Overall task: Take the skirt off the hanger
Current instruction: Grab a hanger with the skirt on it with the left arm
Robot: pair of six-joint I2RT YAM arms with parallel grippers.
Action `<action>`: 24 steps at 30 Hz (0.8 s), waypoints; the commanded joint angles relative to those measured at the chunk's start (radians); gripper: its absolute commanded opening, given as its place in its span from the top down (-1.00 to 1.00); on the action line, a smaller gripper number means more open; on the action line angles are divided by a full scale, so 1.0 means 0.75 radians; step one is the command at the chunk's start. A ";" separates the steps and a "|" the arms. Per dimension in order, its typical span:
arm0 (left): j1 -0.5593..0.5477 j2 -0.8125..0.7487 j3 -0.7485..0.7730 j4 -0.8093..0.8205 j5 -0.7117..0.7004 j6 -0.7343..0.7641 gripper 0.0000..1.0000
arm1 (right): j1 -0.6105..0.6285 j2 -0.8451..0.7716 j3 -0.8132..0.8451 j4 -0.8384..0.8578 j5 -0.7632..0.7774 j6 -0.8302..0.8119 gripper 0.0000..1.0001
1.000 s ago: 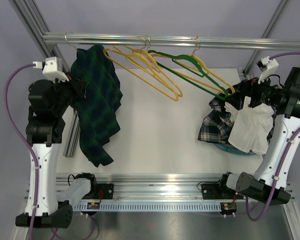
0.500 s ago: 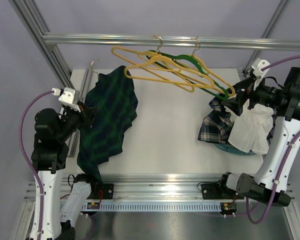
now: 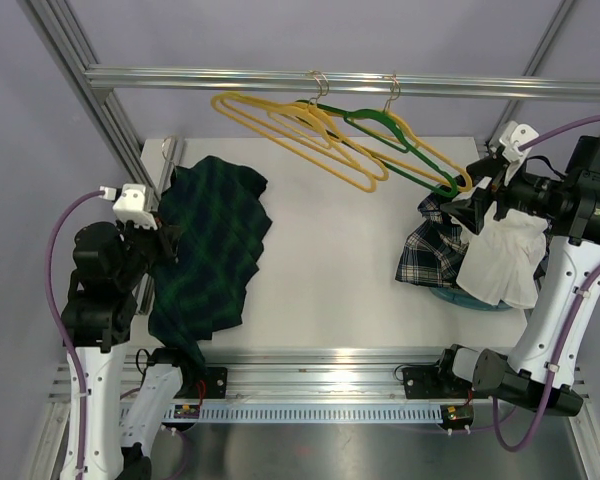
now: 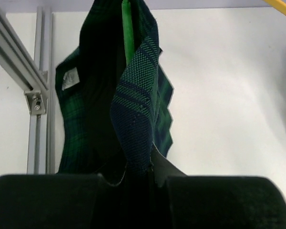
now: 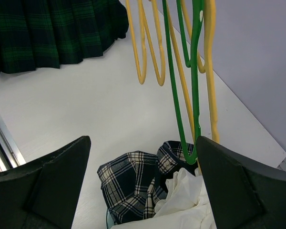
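left tool [image 3: 168, 243]: pinching dark green plaid skirt [image 3: 212, 250] | skirt: draped from that tool onto the tabletop [image 3: 330, 260] | right tool [image 5: 143, 186]: spread, beneath yellow hangers [image 3: 290, 130]

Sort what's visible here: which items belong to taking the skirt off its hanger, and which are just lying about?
Belongs to the job:
- dark green plaid skirt
- green hanger still inside it
- left gripper, shut on the skirt

Just lying about:
- yellow hangers and an empty green one on the rail
- checked garment and white cloth
- right gripper, open and empty
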 commanded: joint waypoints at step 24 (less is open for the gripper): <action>-0.257 0.150 -0.076 0.128 0.890 0.463 1.00 | 0.461 -0.122 -0.201 -0.371 -0.146 -0.198 -0.99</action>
